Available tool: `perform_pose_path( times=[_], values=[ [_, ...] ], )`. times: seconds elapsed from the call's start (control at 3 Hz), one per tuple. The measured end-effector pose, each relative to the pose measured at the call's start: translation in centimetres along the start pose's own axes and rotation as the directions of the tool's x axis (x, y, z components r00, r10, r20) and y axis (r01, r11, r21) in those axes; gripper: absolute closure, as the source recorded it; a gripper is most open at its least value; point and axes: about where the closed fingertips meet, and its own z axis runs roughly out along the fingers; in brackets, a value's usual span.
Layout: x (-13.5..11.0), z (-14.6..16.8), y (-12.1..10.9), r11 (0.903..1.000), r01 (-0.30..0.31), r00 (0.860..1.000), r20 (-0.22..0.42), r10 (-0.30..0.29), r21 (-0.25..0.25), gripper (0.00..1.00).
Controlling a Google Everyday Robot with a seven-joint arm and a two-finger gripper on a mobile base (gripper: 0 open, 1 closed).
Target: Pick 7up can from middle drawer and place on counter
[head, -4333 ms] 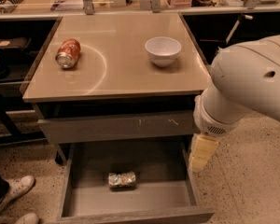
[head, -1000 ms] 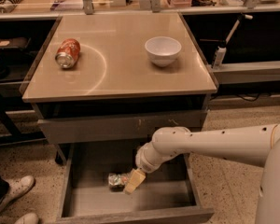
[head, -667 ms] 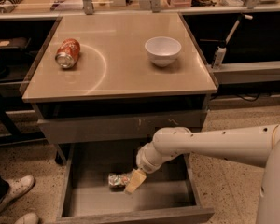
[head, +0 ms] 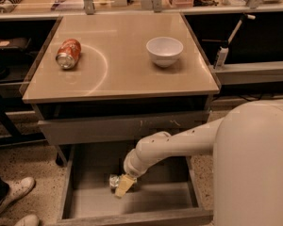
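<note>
Down inside middle drawer (head: 160, 199), hand (head: 122, 186) against 7up can (head: 113, 180); grasped or not, cannot tell.

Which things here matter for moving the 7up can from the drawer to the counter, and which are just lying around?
For the job: 7up can, lying in the middle drawer; counter; gripper, down in the drawer at the can.
Lying about: orange-red soda can on its side, white bowl, both on the counter.

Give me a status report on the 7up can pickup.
Gripper down in middle drawer, right against the 7up can. Can lying in drawer, not yet on counter. Counter holds orange can and white bowl.
</note>
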Motion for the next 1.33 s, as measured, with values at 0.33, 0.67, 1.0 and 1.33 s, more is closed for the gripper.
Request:
perform_pose_path(
  times=[0.33, 0.67, 1.0, 1.33],
  values=[
    [0.0, 0.0, 0.0, 1.0000, 0.000, 1.000, 0.000, 0.000, 0.000, 0.00],
    [0.2, 1.4, 0.3, 1.0000, 0.005, 1.000, 0.001, -0.005, 0.002, 0.00],
    [1.1, 2.9, 0.4, 0.9999, -0.012, 1.000, 0.021, 0.012, 0.001, 0.00],
    [1.8, 4.2, 0.2, 1.0000, -0.006, 1.000, 0.030, 0.006, 0.005, 0.00]
  ],
)
